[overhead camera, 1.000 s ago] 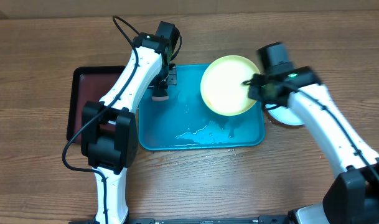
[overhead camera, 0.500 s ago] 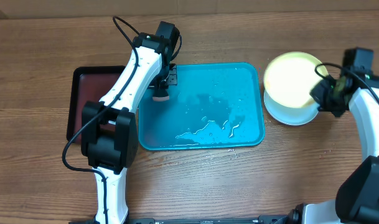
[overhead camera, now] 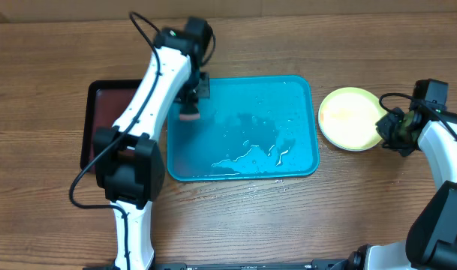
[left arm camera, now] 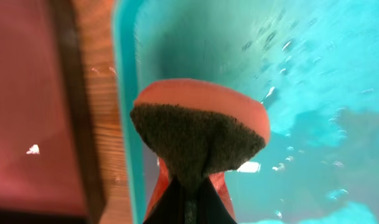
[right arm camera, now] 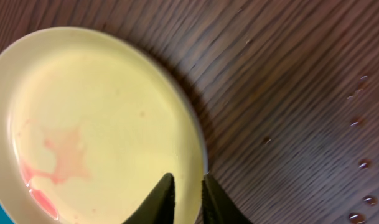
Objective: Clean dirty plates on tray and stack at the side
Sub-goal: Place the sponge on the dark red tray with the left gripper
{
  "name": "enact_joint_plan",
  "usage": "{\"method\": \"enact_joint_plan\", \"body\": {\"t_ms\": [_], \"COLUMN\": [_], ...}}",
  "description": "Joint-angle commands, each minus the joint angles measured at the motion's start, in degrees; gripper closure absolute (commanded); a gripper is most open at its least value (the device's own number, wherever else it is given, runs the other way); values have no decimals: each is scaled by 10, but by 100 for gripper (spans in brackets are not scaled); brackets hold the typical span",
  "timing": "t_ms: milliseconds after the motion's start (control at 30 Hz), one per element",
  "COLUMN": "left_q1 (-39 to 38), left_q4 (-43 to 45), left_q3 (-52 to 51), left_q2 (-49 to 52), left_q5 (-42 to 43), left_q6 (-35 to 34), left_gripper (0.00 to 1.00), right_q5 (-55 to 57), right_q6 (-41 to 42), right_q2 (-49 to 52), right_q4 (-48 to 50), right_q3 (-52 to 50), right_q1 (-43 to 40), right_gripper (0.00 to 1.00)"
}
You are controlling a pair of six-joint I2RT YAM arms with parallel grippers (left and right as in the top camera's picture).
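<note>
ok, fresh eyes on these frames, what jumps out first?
The turquoise tray at centre, bare of plates but puddled with water. Right of it lies a yellow-green plate, a pink smear on it, its rim just being let go by the right gripper. The left gripper holds an orange sponge just inside the tray's left rim.

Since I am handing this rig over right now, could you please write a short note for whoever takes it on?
Left hand: shut on the sponge, held over the left end of the tray.
Right hand: letting go of the rim of the yellow-green plate, which lies on the table right of the tray.
Done: no plate is on the tray; it holds only water.
Left: a pink smear shows on that plate, so it may need a wipe. Whether other plates lie beneath it cannot be told.
</note>
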Motion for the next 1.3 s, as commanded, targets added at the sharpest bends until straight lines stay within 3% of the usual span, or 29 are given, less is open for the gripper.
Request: {"method": "enact_joint_plan", "body": {"t_ms": [0, 200, 400, 567, 800, 967, 1267], "left_q1": [20, 53, 97, 142, 212, 251, 262], "left_q4": [-36, -111, -174, -168, -27, 93, 200], "left_q3": [91, 190, 191, 140, -34, -155, -276], "left_q2": [-23, -50, -70, -71, -71, -71, -71], "left_q5": [-4, -34, -65, -80, -73, 9, 31], "left_q6": [24, 38, 37, 42, 143, 258, 274], "left_gripper": [96, 96, 96, 96, 96, 96, 96], "right_q5": [-57, -138, -164, -165, -152, -137, -138], "right_q6": [-44, -76, -84, -91, -103, -103, -103], "right_q2": [-5, -5, -6, -6, -6, -6, -6], "right_q4": [-5, -69, -134, -127, -112, -112, -115], "right_q3": [0, 34, 95, 104, 104, 104, 104], "right_q1": [16, 37, 77, 129, 188, 208, 208], "right_gripper": [78, 59, 55, 50, 41, 36, 34]}}
